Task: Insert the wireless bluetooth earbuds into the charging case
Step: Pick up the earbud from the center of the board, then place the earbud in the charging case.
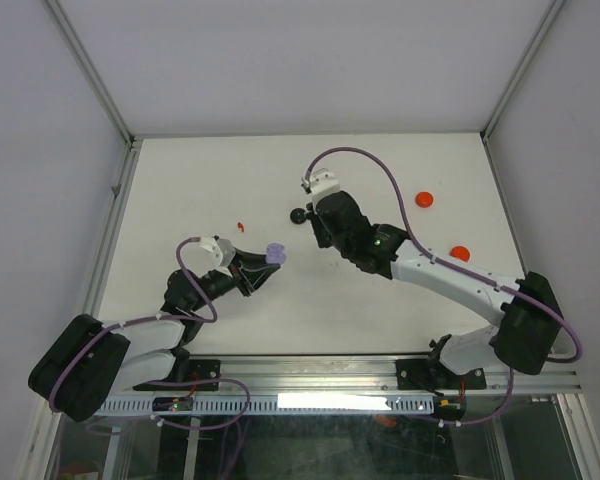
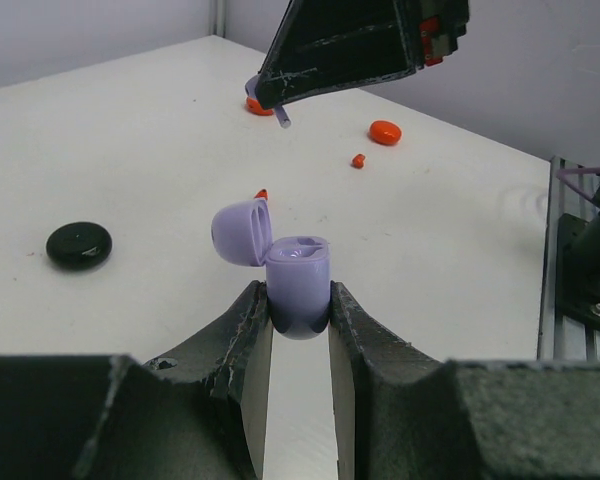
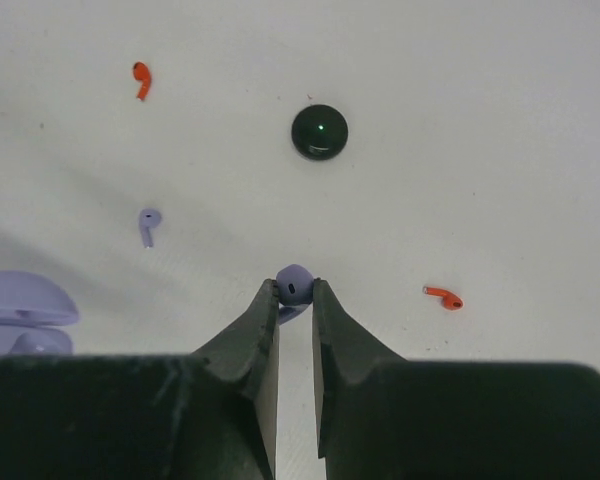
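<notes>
— While your left gripper [image 2: 298, 325] is clamped on the lavender charging case [image 2: 298, 290], where does everything sit around that case?

— You have the case pinched by its lower body, lid hinged open and tipped to its left, raised off the tabletop [image 1: 180, 190]. To the case's left in the left wrist view lies a black disc [image 2: 79, 244]. Just behind the case you can see a small red earbud [image 2: 261, 194].

— And beyond the case, to its right?

— Your right gripper [image 3: 295, 300] is nearly closed on a lavender earbud [image 3: 295, 285], held above the tabletop, well apart from the case. In the right wrist view, a second lavender earbud [image 3: 148, 222] lies loose between the case and the held one. Farther right of the case, two red discs [image 1: 425, 199] rest near the tabletop's right edge.
</notes>
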